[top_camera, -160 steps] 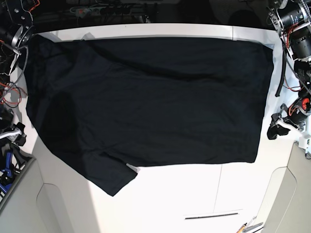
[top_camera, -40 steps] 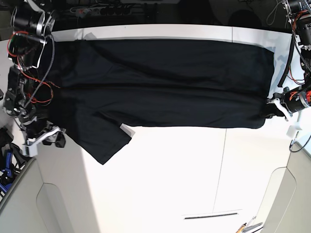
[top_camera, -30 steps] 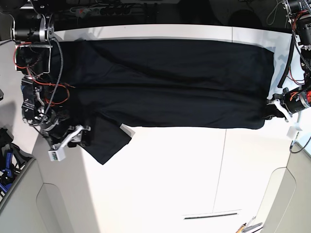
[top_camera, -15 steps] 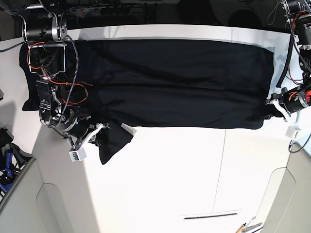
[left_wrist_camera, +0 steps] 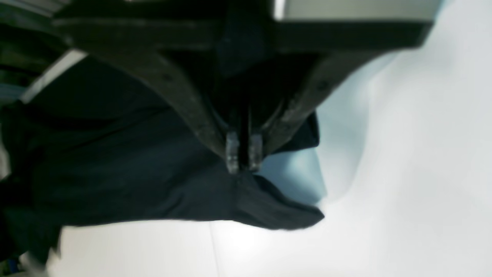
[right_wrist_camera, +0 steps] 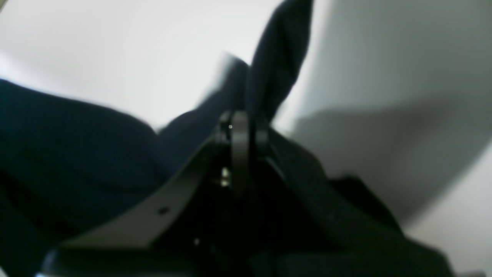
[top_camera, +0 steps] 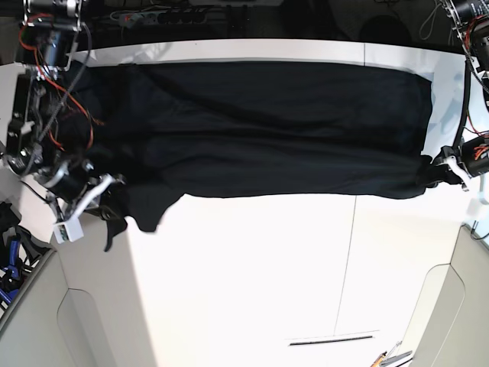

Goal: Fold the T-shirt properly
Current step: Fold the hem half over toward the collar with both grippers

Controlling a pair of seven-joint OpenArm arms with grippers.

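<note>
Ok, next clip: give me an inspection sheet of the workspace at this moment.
Surface: white table, bare in its near half.
Job's things: black T-shirt spread across the far half, wrinkled, its near edge stretched between the arms.
Clutter: thin dark strip near the table's front edge; small tools at the bottom, too small to name.
Grippers: left gripper shut on the T-shirt's corner; right gripper shut on the T-shirt's cloth.
Cables: red and black wires along the right arm.
Surroundings: grey panels beside the table.
</note>
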